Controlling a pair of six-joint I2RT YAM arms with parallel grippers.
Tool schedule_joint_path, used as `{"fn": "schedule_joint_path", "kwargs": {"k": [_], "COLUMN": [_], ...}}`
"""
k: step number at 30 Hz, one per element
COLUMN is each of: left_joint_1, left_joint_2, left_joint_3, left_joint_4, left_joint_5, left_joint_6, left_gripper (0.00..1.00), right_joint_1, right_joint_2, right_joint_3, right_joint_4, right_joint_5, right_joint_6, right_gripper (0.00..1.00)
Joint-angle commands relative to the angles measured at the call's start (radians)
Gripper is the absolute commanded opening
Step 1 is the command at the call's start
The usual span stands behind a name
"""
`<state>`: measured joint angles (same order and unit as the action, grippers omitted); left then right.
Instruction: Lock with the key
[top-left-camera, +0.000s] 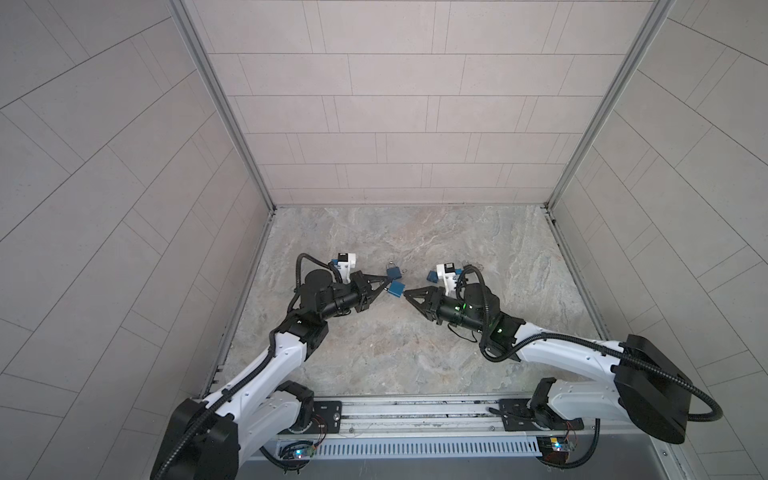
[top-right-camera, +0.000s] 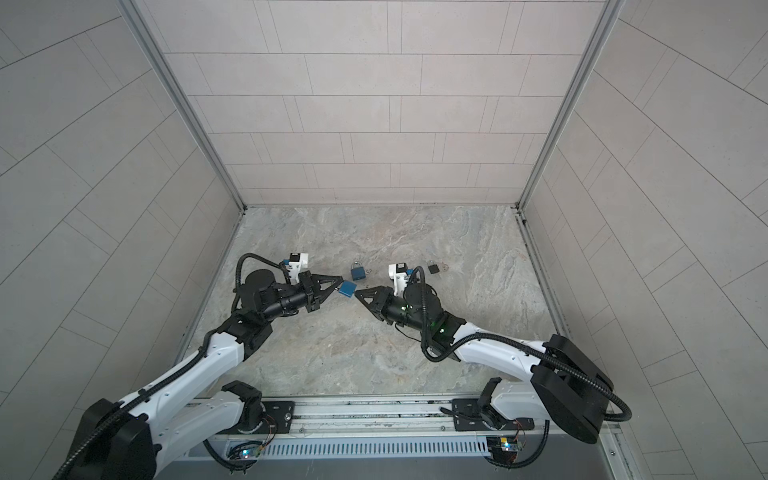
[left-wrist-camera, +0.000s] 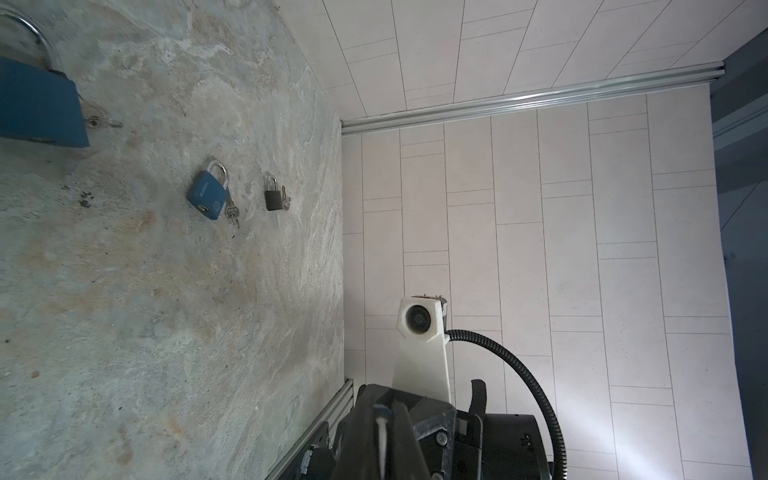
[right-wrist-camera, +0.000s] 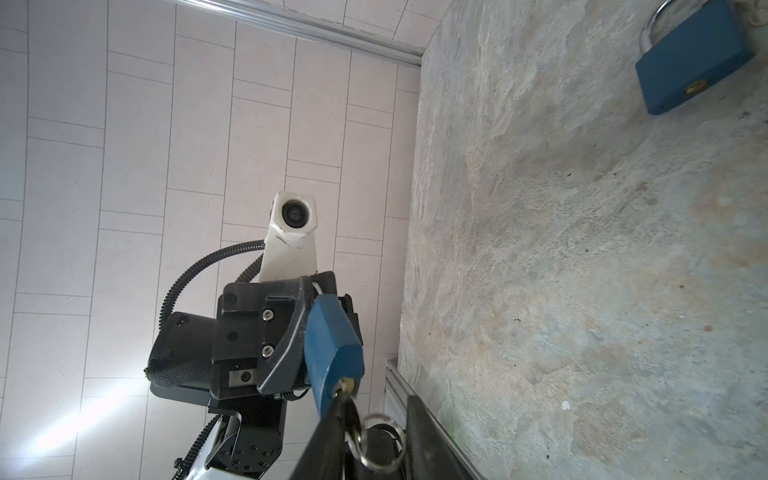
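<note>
**Blue padlock pinched in one claw, key seated in its base**

Nearest, the left gripper (top-left-camera: 387, 286) was pressed together on the shackle end of the held padlock (right-wrist-camera: 332, 345), a blocky body in matte blue, lifted and tilted over the middle of the table (top-left-camera: 374, 353). A key (right-wrist-camera: 344, 395) was seated in the brass keyhole, and a thin metal key ring (right-wrist-camera: 376, 414) was hung from it. The right gripper (top-left-camera: 409, 294) was spread partway, its dark fingers (right-wrist-camera: 428, 449) set either side of the key; contact with it could not be made out surely. Beyond, a second blue padlock (top-left-camera: 394, 271) was laid flat on the mottled, stone-look surface. Farther off, a third blue padlock (left-wrist-camera: 208, 195) and a small black padlock (left-wrist-camera: 272, 195) were laid, each with keys beside. A pale tiled wall (top-left-camera: 415, 124) was seen behind.
</note>
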<state>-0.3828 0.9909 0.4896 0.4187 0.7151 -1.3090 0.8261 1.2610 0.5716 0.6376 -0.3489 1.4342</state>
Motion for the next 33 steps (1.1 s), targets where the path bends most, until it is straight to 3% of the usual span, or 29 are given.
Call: {"fn": "schedule_joint_path", "kwargs": {"k": [1, 15, 28, 33], "left_joint_1": [0.003, 0.003, 0.087, 0.097], "left_joint_2": [-0.016, -0.008, 0.061, 0.067], "left_joint_3": [0.039, 0.034, 0.078, 0.064], "left_joint_4": [0.095, 0.098, 0.146, 0.186], "left_joint_5": [0.017, 0.021, 0.093, 0.06], "left_joint_6": [-0.021, -0.019, -0.033, -0.055], "left_gripper": [0.0, 0.0, 0.0, 0.0], "right_joint_1": [0.014, 0.015, -0.007, -0.012], "right_joint_2": [0.009, -0.023, -0.153, -0.191], "right_joint_3": [0.019, 0.009, -0.091, -0.09], "right_joint_4": [0.021, -0.028, -0.054, -0.083], "right_joint_5": [-0.008, 0.012, 0.097, 0.1], "right_joint_6": [0.015, -0.023, -0.04, -0.06], "right_gripper": [0.24, 0.0, 0.0, 0.0]}}
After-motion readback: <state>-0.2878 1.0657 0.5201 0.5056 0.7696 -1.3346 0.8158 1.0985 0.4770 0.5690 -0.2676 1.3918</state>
